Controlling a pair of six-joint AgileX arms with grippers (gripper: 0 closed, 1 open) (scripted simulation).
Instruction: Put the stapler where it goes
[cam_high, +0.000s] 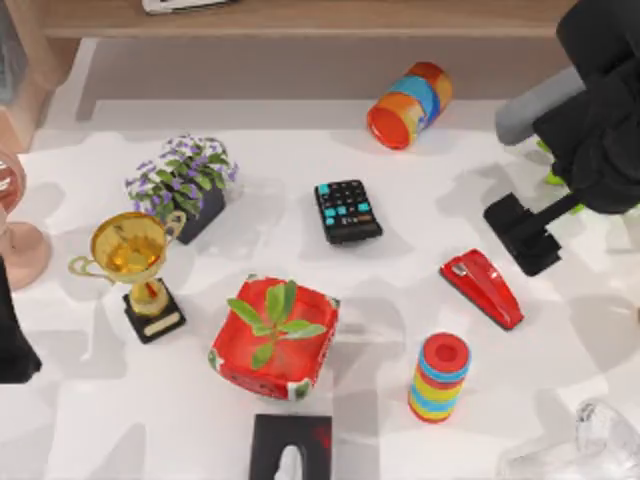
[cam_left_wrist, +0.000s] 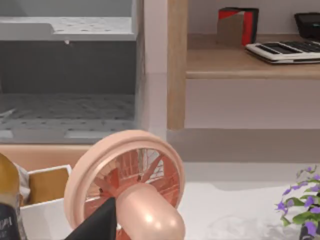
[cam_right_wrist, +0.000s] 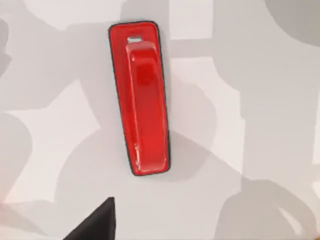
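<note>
The stapler (cam_high: 482, 288) lies flat on the table's (cam_high: 400, 300) right side, near the ring stack (cam_high: 439, 377) — a careless sweep could topple that. Its long axis runs diagonally. The right gripper (cam_high: 525, 235) hovers just beside it; whether its fingers are parted, I can't tell.

I see open table all round the stapler (cam_high: 482, 288), with the ring stack (cam_high: 439, 377) near its lower side and the remote (cam_high: 347, 210) well apart.
</note>
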